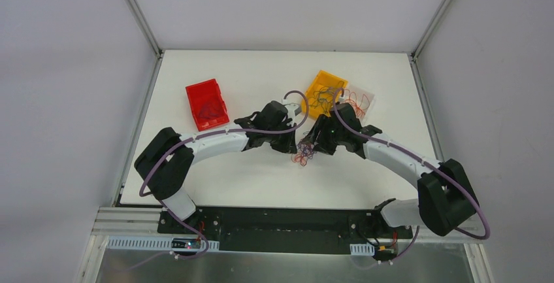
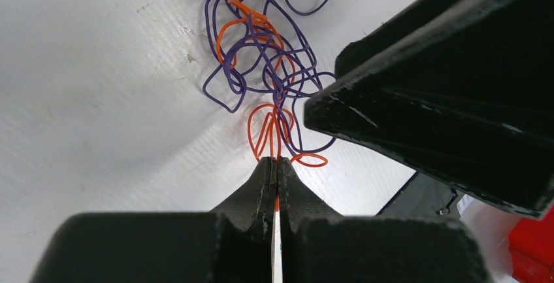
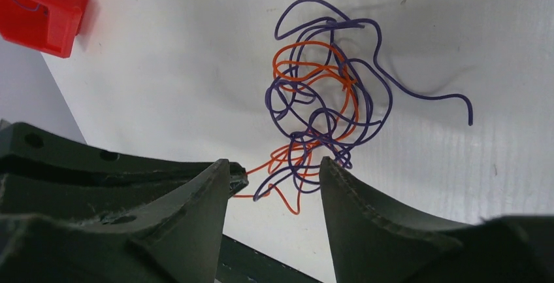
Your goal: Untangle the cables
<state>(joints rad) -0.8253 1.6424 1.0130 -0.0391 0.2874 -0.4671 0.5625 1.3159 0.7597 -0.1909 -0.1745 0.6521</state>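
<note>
1. Starting with the cables (image 3: 319, 110): you have one small knot of orange and purple strands lying on the table (image 1: 261, 182), near its middle, between your two grippers.
2. Your left gripper (image 2: 276, 161) is clenched on an orange wire (image 2: 260, 128), pinched at the very fingertips; the wire loops up into the knot.
3. Your right gripper (image 3: 274, 165) has its jaws apart, straddling the knot's near end with nothing pinched.
4. The step in hand looks like separating one strand: the left anchors, the right seeks a hold.
5. Next, you likely need to close the right on a purple wire (image 3: 387, 93) alone, then draw the arms apart slowly, since a quick pull may tighten the interlaced loops.
6. Farther out, a red bin (image 1: 207, 104) sits to the left and an orange bin (image 1: 325, 92), holding more wires, lies beyond the right gripper.
</note>
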